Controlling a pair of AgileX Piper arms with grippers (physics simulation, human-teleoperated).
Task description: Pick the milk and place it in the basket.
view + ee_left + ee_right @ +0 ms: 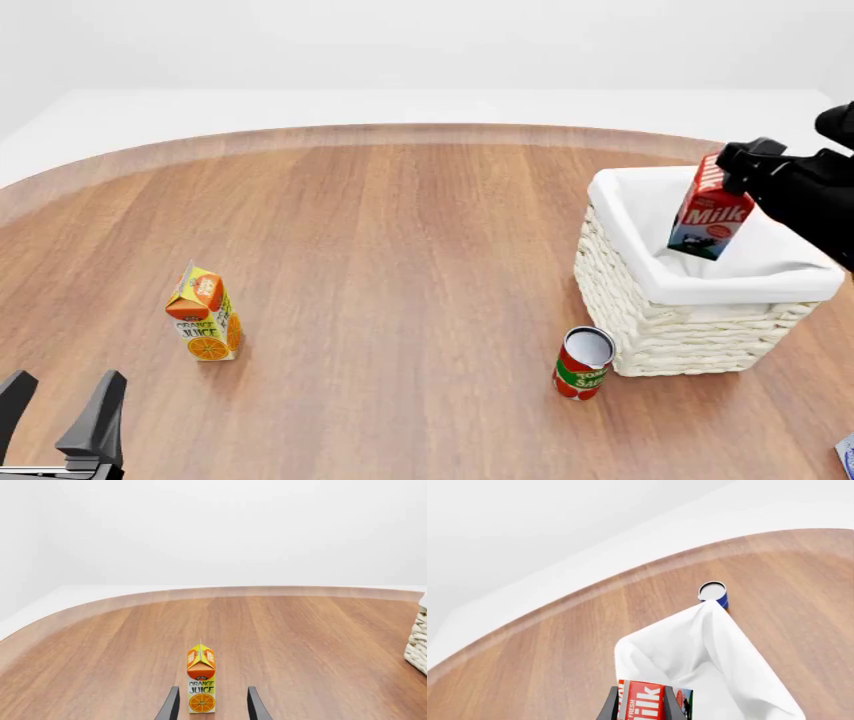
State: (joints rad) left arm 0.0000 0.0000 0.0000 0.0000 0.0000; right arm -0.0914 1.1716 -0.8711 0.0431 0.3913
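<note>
The milk (711, 215), a carton with a red top and a dark lower part, hangs tilted over the basket (694, 310), partly inside the opening. My right gripper (729, 172) is shut on its top. In the right wrist view the milk (647, 700) sits between the fingers (608, 707) above the white cloth lining (707, 655). My left gripper (56, 405) is open and empty at the near left. In the left wrist view it (213, 707) is open, with the orange juice carton (201, 682) standing just beyond the fingertips.
The orange juice carton (204, 315) stands at the left. A tomato sauce can (583, 363) stands right in front of the basket's near left corner. A blue can with a white top (714, 592) stands beyond the basket. The basket's edge (419, 645) shows in the left wrist view.
</note>
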